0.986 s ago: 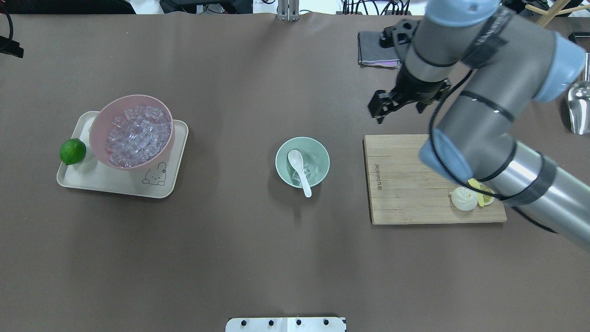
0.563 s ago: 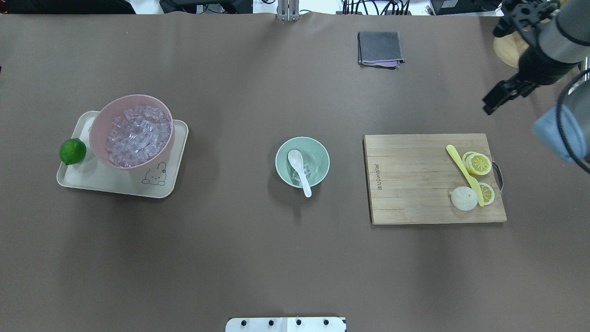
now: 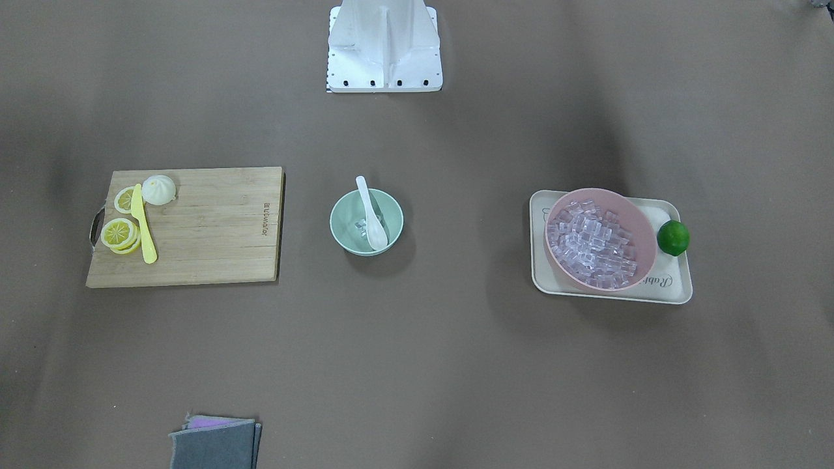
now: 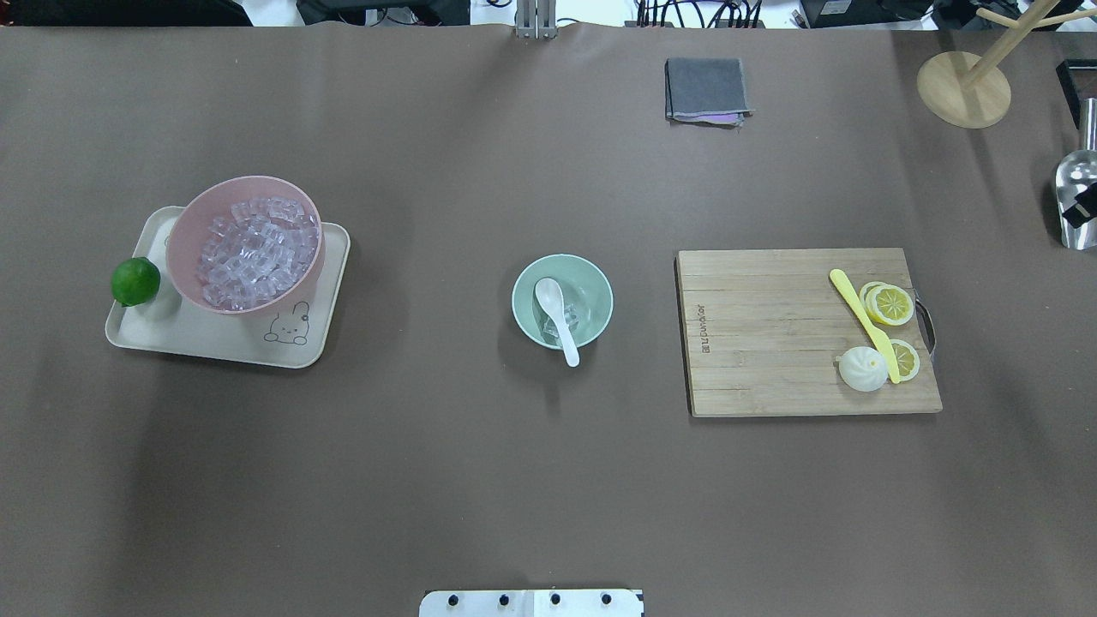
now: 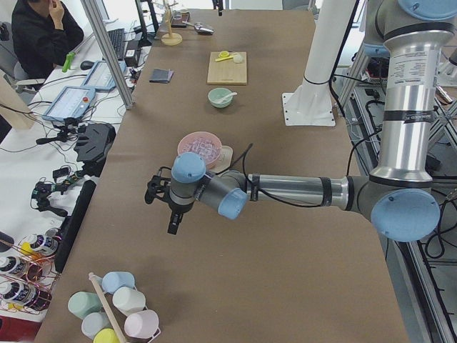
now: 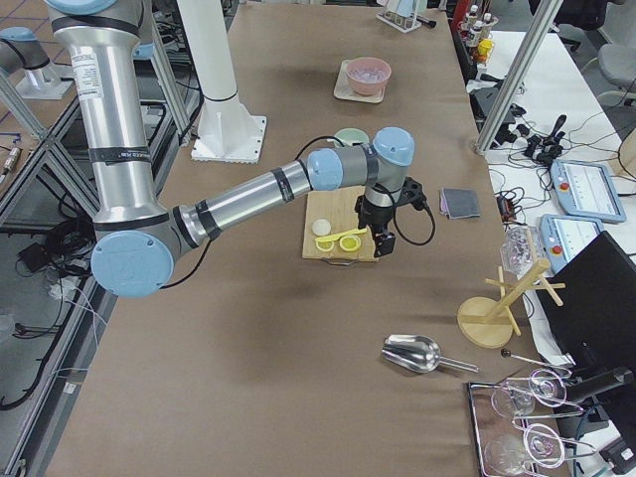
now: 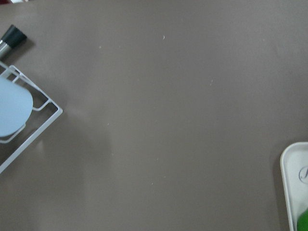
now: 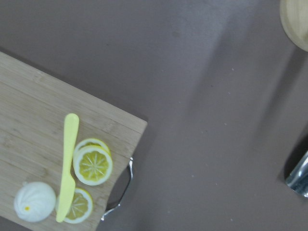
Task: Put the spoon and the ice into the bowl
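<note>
The mint-green bowl (image 4: 598,296) stands at the table's middle, also in the front view (image 3: 341,228). The white spoon (image 4: 555,319) lies in it, scoop inside, handle resting over the near rim (image 3: 369,207). A few clear ice cubes (image 4: 572,322) lie in the bowl beside the spoon (image 3: 359,226). Neither gripper is near the bowl. The left gripper (image 5: 173,220) shows only in the left side view, beyond the pink bowl; I cannot tell its state. The right gripper (image 6: 382,240) shows in the right side view, over the cutting board's end; I cannot tell its state.
A pink bowl (image 4: 184,231) full of ice sits on a cream tray (image 4: 214,343) with a lime (image 4: 135,281). A cutting board (image 4: 754,343) holds a yellow knife (image 4: 860,319), lemon slices and a bun. A grey cloth (image 4: 705,88), metal scoop (image 4: 1076,184) and wooden stand (image 4: 963,90) lie far right.
The right arm has swung right and left the overhead view, uncovering the cutting board. Bowl, spoon and ice have not moved.
</note>
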Robot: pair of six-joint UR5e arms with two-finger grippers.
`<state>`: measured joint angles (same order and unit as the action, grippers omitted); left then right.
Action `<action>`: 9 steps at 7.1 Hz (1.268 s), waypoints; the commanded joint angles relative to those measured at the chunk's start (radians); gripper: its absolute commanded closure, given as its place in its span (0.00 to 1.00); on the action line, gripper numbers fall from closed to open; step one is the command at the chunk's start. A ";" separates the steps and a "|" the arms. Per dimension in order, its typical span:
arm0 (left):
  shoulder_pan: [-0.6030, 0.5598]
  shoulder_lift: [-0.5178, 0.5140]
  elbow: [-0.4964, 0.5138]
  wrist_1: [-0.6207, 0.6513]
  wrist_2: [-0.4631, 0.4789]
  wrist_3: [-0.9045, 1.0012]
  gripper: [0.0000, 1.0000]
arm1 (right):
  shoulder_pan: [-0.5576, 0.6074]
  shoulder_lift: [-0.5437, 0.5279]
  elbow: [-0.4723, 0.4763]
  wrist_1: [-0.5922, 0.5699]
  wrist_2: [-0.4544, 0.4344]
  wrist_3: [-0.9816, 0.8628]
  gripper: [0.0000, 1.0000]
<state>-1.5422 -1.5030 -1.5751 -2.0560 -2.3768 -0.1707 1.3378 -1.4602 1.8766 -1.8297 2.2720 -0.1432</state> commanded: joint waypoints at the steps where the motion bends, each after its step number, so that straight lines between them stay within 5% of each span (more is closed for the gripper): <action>1: -0.091 0.075 0.006 0.007 -0.041 0.108 0.02 | 0.073 -0.028 -0.081 0.003 -0.028 -0.010 0.00; 4: -0.085 0.061 0.007 0.013 0.016 0.093 0.02 | 0.168 -0.098 -0.247 0.117 0.033 -0.021 0.00; 7: -0.065 -0.067 -0.006 0.183 0.030 0.091 0.02 | 0.208 -0.169 -0.237 0.150 0.044 -0.016 0.00; 9: -0.018 -0.098 -0.020 0.189 0.076 -0.034 0.02 | 0.208 -0.160 -0.212 0.139 0.043 0.002 0.00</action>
<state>-1.5880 -1.5792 -1.5918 -1.8748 -2.3198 -0.1330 1.5445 -1.6230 1.6472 -1.6833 2.3155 -0.1536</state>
